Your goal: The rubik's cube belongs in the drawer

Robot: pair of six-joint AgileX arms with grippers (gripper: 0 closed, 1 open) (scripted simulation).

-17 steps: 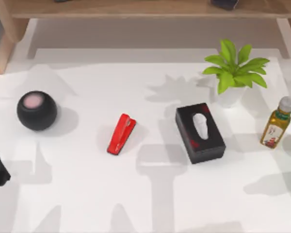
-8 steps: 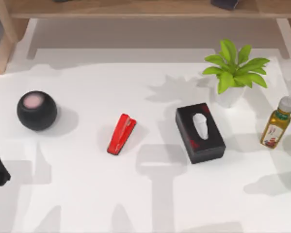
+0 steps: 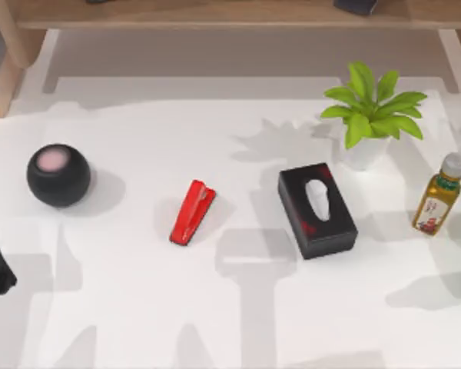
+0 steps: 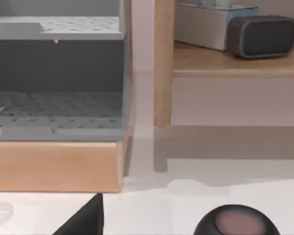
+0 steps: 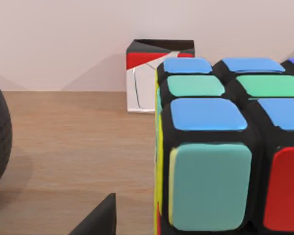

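Wooden shelf (image 5: 63, 147) carries the rubik's cube (image 5: 225, 147), close before my right jaws (image 5: 95, 220); whether either arm's jaws are spread, I cannot tell. I should square up on opposite faces, while my left jaws (image 4: 83, 220) face the grey drawer (image 4: 56, 88).

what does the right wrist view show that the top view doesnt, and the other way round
Right wrist view: the rubik's cube close up on a wooden shelf, with a red, black and white box behind it by the wall.

Top view: a white table with a black ball speaker, red stapler, black tissue box, potted plant and oil bottle.

Shared: I cannot match any object across the two.
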